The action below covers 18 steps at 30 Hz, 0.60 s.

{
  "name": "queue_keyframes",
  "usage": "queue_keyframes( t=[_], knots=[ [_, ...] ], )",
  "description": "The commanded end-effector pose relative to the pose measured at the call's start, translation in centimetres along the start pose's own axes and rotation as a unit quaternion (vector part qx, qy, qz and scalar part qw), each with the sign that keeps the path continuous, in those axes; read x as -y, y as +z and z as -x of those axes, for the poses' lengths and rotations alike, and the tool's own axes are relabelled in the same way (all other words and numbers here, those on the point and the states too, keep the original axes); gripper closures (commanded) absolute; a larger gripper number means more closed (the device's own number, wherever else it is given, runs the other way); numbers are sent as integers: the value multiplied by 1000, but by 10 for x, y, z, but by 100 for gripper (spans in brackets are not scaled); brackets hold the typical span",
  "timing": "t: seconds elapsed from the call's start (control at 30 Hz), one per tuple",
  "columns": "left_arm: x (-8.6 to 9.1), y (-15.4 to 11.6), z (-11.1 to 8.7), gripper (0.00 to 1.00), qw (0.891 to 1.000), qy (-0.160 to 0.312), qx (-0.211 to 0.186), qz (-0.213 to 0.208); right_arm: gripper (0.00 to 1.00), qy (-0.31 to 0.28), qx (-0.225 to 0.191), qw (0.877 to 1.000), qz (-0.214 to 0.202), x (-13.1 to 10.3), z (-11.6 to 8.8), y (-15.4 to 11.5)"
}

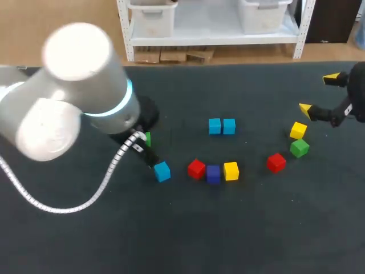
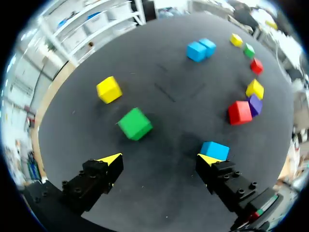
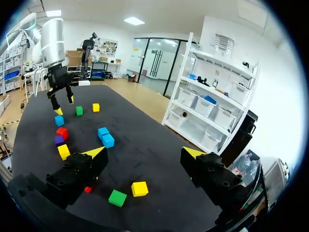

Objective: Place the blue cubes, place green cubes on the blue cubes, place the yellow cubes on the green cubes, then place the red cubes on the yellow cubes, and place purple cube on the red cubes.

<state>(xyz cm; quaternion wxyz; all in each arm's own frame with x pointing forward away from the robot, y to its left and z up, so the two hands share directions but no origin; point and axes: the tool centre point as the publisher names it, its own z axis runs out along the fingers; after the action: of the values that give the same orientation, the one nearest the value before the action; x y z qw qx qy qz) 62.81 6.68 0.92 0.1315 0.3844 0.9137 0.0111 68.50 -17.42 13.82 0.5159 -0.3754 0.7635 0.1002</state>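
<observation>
Over the dark table (image 1: 256, 228), holds the left gripper (image 2: 160, 159) wide and empty at left, blue cube (image 2: 215, 150) just beside one finger, green cube (image 2: 135, 123) ahead. Holds the right gripper (image 3: 145, 152) wide too, far right, near a yellow cube (image 3: 140, 188).

Dark table (image 1: 268, 228), matte cloth-like top.
</observation>
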Motion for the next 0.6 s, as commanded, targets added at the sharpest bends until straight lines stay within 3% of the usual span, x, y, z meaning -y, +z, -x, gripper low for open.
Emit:
queue_keyframes(
  t=[0.03,0.17,0.27,0.4,0.6],
  knots=[
    [5,6,11,0,996,68,-55,-20,0,-1,-2,1000,-27,-4,1,1],
    [8,10,12,0,993,97,-55,-44,0,-1,-2,1000,-27,-4,1,1],
    [8,11,12,0,992,90,-55,-70,0,-1,-2,1000,-27,-4,1,1],
    [3,-3,11,0,994,84,-45,-56,0,-1,-2,1000,-27,-4,1,1],
    [-1,-31,9,0,999,35,-32,-26,0,-1,-2,1000,-27,-4,1,1]
  ],
)
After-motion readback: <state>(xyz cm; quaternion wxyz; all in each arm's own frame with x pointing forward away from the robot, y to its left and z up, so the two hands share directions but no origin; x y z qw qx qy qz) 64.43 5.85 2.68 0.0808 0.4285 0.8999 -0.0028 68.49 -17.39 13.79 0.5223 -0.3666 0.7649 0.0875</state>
